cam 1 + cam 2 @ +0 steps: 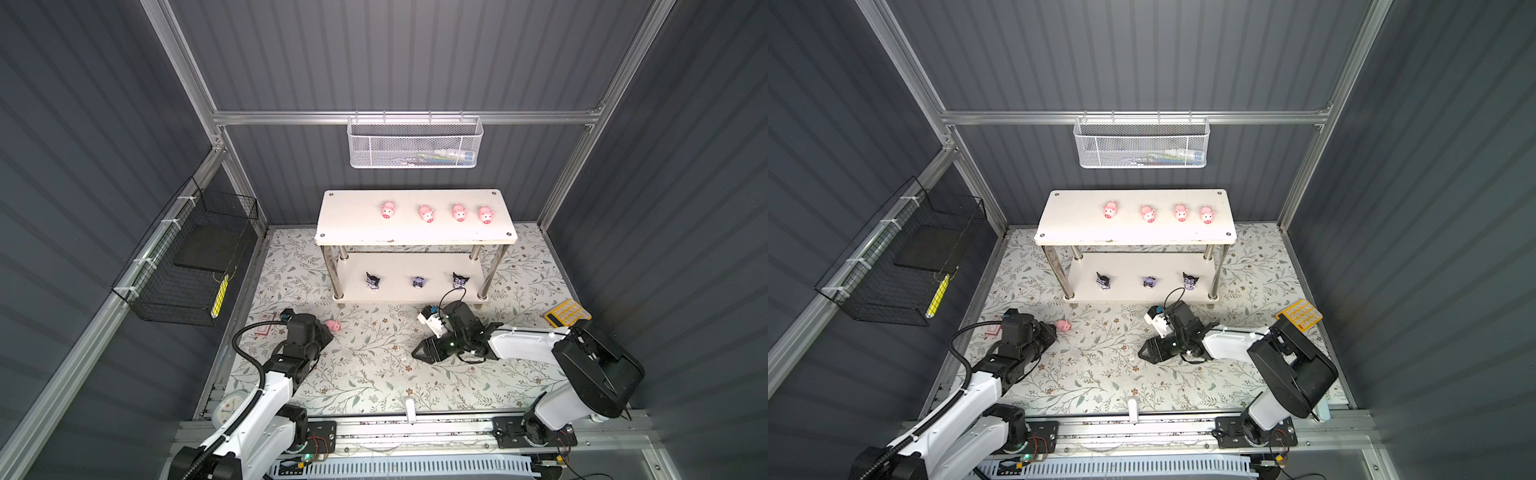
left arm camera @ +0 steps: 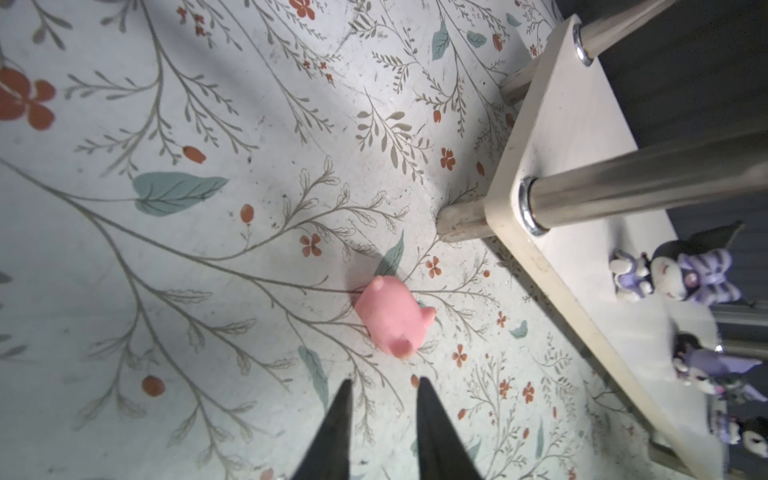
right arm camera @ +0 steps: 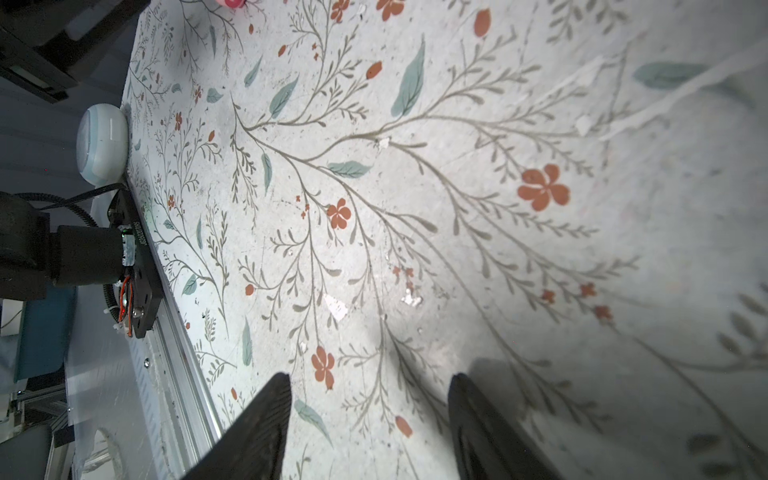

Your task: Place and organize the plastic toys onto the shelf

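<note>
The left gripper (image 2: 384, 380), jaws slightly apart, faces a pink pig (image 2: 392, 318) just ahead; widening before straddling it seems wise. The right gripper (image 3: 370, 380) gapes empty.

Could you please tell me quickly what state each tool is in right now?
Left tool: open, empty; the pink pig lies just ahead.
Right tool: open, holding nothing.

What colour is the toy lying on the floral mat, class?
Pink; the pig shows best in the left wrist view.
</note>
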### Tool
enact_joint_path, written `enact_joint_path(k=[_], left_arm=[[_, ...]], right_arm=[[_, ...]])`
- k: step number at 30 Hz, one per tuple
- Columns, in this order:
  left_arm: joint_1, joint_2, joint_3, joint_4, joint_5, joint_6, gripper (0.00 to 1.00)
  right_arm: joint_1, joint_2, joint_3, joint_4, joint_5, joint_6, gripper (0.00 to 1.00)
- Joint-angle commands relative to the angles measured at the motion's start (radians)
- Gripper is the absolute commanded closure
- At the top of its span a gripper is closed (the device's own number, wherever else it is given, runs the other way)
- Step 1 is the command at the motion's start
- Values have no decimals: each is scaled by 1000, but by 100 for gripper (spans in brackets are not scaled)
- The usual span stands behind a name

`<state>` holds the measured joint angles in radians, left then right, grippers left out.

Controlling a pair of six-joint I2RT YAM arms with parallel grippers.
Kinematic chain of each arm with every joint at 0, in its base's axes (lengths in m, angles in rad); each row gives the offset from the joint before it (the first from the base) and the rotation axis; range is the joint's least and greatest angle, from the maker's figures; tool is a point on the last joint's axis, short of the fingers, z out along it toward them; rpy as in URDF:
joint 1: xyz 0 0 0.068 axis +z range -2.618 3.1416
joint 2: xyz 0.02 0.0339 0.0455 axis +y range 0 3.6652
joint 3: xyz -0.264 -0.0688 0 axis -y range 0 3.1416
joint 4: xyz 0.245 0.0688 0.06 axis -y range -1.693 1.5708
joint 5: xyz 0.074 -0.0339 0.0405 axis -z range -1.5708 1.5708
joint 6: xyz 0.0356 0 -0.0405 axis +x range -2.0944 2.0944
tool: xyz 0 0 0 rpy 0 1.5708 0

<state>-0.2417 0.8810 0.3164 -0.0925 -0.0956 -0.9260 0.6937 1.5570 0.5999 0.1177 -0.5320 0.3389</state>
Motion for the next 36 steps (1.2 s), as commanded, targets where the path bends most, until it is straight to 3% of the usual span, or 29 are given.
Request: enact_joint_path(k=[1, 4, 9, 21, 36], left_arm=[[-29, 18, 31, -58, -14, -51, 60], [-77, 73, 74, -85, -67, -66, 53], [-162, 211, 148, -107, -156, -98, 50], [-170, 333, 201, -89, -221, -110, 51], [-169, 483, 270, -24, -213, -86, 52]], right_arm=[[3, 20, 27, -8, -20, -12, 37], [3, 26, 30, -9, -21, -12, 37], [3, 23, 28, -9, -21, -13, 37], [1, 18, 20, -2, -18, -18, 37], [-2, 28, 21, 1, -26, -31, 36]])
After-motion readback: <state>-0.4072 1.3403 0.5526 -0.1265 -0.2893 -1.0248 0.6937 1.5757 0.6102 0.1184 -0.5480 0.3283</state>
